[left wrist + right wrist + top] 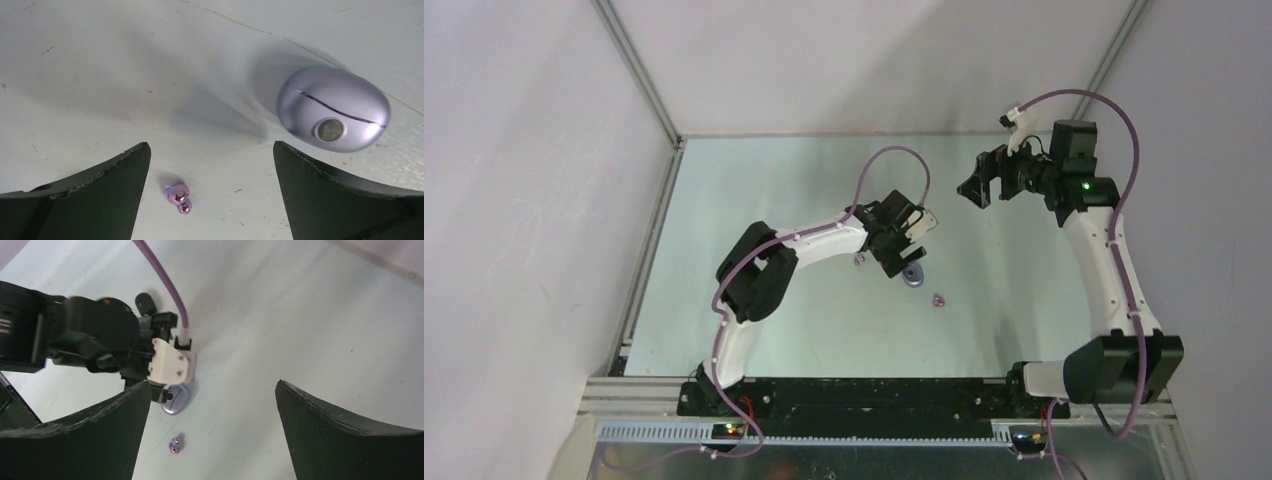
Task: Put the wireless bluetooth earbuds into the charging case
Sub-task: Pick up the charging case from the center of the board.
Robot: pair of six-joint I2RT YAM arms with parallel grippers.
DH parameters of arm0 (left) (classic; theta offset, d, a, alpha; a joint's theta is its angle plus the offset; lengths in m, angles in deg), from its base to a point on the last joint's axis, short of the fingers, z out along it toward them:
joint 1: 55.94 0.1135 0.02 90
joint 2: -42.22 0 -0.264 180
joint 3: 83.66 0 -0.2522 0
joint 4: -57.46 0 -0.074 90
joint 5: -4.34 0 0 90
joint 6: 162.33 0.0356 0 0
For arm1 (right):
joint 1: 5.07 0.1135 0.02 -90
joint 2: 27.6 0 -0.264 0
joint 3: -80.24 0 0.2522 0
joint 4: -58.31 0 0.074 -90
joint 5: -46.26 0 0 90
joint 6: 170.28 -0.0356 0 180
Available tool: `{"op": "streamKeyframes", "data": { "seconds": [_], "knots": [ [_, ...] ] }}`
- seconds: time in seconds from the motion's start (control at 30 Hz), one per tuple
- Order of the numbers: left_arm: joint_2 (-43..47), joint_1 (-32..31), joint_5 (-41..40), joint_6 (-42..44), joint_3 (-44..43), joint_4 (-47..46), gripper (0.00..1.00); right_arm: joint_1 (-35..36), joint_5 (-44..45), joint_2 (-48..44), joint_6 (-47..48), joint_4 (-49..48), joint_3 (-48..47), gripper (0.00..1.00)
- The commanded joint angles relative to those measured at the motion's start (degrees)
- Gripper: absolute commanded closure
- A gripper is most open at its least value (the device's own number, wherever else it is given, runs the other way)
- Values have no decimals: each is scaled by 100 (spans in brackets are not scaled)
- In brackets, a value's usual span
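The charging case (pixel 334 109) is a lilac oval pod lying on the table with its lid shut, beyond my left gripper's right finger. A tiny glossy lilac-pink earbud (pixel 178 195) lies on the table between the open fingers of my left gripper (pixel 211 145), untouched. From above, the left gripper (pixel 904 248) hovers just over the case (pixel 913 276), with an earbud (pixel 938 300) a little to the case's lower right. My right gripper (pixel 979 185) hangs open and empty further back, looking down on the case (pixel 176 399) and earbud (pixel 175 444).
Another small lilac bit (pixel 859 260) lies on the table beside the left arm's wrist. White enclosure walls (pixel 544 200) stand on the left, back and right of the pale green table (pixel 764 200). A purple cable (pixel 894 155) loops above the left arm.
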Motion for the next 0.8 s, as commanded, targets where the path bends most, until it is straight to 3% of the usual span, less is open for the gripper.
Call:
{"op": "streamKeyframes", "data": {
  "seconds": [0.0,0.37,0.77],
  "knots": [
    [380,119,285,-279,141,-263,1,-220,-325,457,10,-57,16,1],
    [809,708,1896,-1691,784,-896,1,-332,-1543,2608,-1138,69,-97,13],
    [746,713,1583,-1706,852,-997,1,527,-1254,3865,-1188,327,-92,21]
  ]
}}
